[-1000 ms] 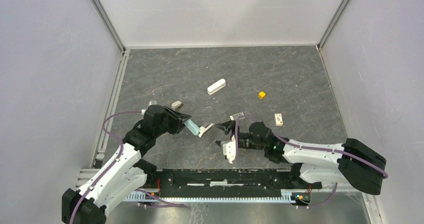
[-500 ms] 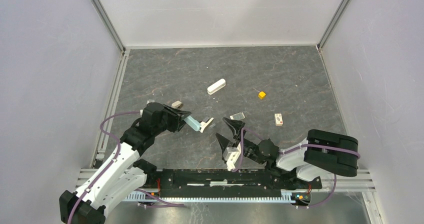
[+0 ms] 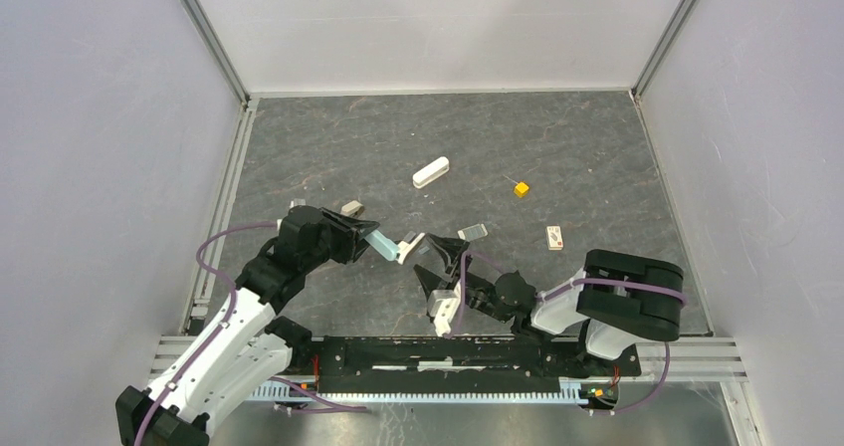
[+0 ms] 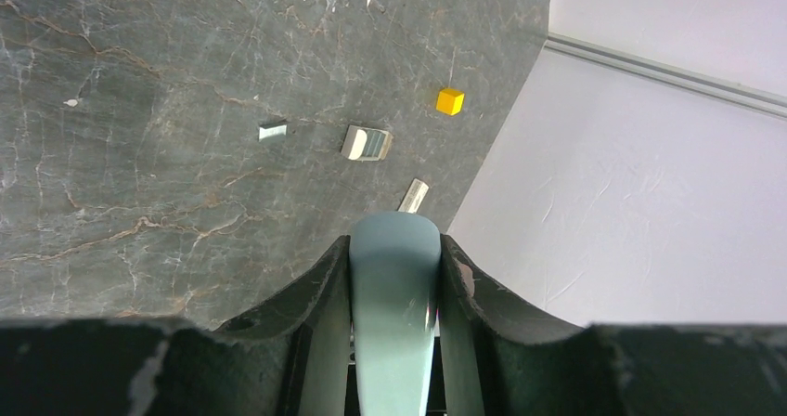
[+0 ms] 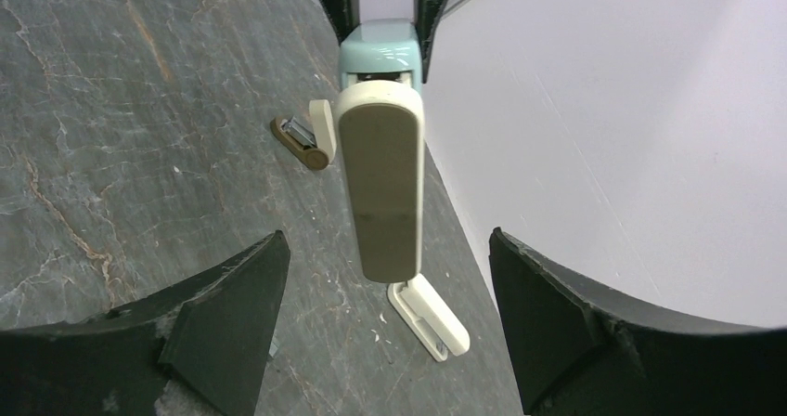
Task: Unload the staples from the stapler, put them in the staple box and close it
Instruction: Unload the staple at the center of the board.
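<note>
My left gripper point(image 3: 370, 239) is shut on the teal stapler point(image 3: 383, 246) and holds it above the floor, its white-beige part point(image 3: 409, 246) swung open toward the right. The left wrist view shows the teal body point(image 4: 394, 286) clamped between both fingers. My right gripper point(image 3: 438, 265) is open and empty just right of the stapler's open end. In the right wrist view the beige part point(image 5: 380, 193) hangs between its spread fingers point(image 5: 237, 314). A grey staple strip point(image 3: 473, 231) lies on the floor past the right gripper. It also shows in the left wrist view point(image 4: 367, 143), with a smaller strip point(image 4: 273, 132) beside it.
A white oblong item point(image 3: 431, 172) lies mid-floor and shows in the right wrist view point(image 5: 429, 317). A yellow cube point(image 3: 522, 189) and a small white box with a red mark point(image 3: 554, 237) lie to the right. A small beige piece point(image 3: 350, 208) lies behind the left gripper.
The right arm has swung its elbow inward and its open gripper has shifted slightly left, near the stapler's open end. The left gripper has raised the stapler slightly backward.
</note>
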`<act>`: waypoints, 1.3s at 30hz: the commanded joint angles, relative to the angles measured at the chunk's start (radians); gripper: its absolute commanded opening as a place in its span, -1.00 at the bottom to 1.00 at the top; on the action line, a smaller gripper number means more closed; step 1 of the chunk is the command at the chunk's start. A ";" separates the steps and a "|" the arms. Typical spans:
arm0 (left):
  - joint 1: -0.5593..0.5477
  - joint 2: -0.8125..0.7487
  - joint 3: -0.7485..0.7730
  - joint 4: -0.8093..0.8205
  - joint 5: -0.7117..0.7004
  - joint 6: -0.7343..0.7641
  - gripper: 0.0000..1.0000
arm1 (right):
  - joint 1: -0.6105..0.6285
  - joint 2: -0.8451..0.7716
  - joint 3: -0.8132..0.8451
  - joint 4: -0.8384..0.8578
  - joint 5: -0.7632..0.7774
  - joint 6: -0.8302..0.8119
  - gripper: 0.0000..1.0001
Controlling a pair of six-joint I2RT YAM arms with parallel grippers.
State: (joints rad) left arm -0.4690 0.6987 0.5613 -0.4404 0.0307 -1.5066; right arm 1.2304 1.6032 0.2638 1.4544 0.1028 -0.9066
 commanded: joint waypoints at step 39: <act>-0.020 -0.073 0.005 0.035 0.009 -0.126 -0.95 | -0.006 0.142 0.112 0.361 0.013 -0.082 0.57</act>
State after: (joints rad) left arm -0.4801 0.6376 0.5365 -0.4614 0.0288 -1.5814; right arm 1.2285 1.7382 0.3534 1.4643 0.1322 -1.0096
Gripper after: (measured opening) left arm 0.413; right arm 0.776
